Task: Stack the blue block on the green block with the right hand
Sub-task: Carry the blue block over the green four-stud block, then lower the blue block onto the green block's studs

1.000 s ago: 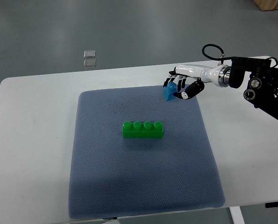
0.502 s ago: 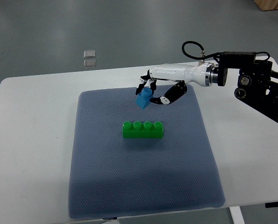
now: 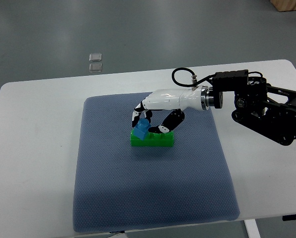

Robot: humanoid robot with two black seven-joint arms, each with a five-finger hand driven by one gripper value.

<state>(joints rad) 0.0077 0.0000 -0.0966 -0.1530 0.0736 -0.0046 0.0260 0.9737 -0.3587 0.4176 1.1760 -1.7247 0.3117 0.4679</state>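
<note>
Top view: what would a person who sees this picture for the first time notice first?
The eye goes to the white and black right hand reaching in from the right, its fingers closed on a small blue plastic block. It holds the block at the left end of the long green studded block, which lies near the middle of the grey-blue textured mat on the white table.

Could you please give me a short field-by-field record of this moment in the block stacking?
surface: white table with a grey-blue mat
green block: lying mid-mat, studs up
blue block: tilted, over the green block's left end, seating cannot be told
right hand: fingers closed on the blue block
left hand: not in view
</note>
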